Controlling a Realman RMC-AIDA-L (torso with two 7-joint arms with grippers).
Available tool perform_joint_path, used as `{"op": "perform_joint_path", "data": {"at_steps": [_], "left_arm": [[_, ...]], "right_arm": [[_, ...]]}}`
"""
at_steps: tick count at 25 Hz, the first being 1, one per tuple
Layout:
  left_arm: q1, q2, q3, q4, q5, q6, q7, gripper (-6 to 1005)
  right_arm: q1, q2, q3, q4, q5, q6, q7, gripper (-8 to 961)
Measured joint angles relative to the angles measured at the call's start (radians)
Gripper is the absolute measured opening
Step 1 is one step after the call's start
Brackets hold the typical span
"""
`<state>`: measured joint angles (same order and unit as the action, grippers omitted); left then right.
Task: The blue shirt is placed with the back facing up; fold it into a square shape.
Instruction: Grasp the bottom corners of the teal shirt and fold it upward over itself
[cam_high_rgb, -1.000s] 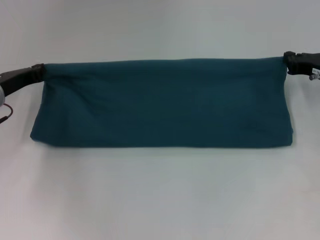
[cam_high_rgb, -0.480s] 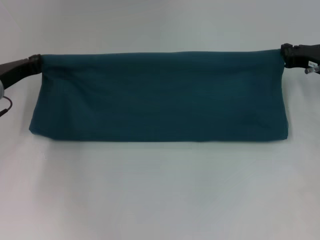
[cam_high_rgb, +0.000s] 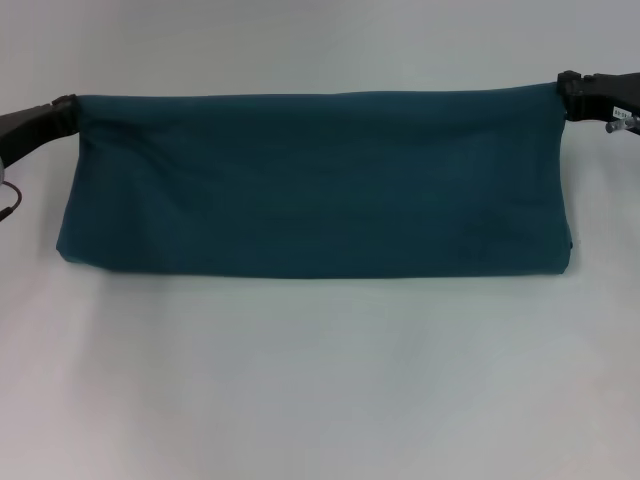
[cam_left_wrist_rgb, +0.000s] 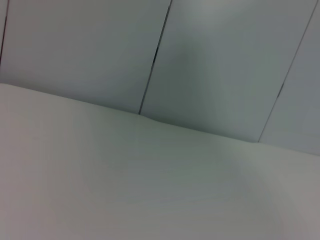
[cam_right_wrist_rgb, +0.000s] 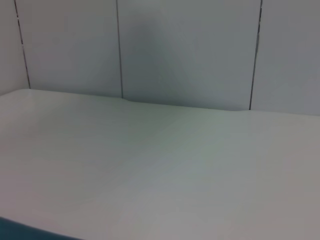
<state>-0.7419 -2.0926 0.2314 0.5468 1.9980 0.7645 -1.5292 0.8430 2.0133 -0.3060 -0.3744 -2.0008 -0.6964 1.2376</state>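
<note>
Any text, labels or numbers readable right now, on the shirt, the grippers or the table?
No text can be read.
Shirt: the side in view is plain, no print showing.
Right gripper: a small white tag beside it, too small to read.
Left gripper: no marking visible.
Table and the wall panels behind: no signs or labels.

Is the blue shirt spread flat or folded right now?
Folded: the blue shirt shows as one long band, far corners held by left gripper and right gripper.
</note>
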Motion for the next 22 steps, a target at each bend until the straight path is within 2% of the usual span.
{"op": "perform_joint_path", "data": {"at_steps": [12,17,22], "left_arm": [[-0.003,-0.004,0.007,-0.007,-0.004,-0.013,0.015,27],[-0.005,-0.005,0.040,-0.007,-0.004,-0.016,0.009,28],[-0.010,-0.015,0.047,-0.004,-0.015,-0.039,0.009,44]], "right_arm": [[0.000,0.007,-0.014,0.004,0.001,0.030,0.000,170],[0.000,0.007,-0.017,0.007,0.001,0.029,0.004,176],[-0.003,0.007,-0.037,0.006,0.000,0.023,0.004,183]]}}
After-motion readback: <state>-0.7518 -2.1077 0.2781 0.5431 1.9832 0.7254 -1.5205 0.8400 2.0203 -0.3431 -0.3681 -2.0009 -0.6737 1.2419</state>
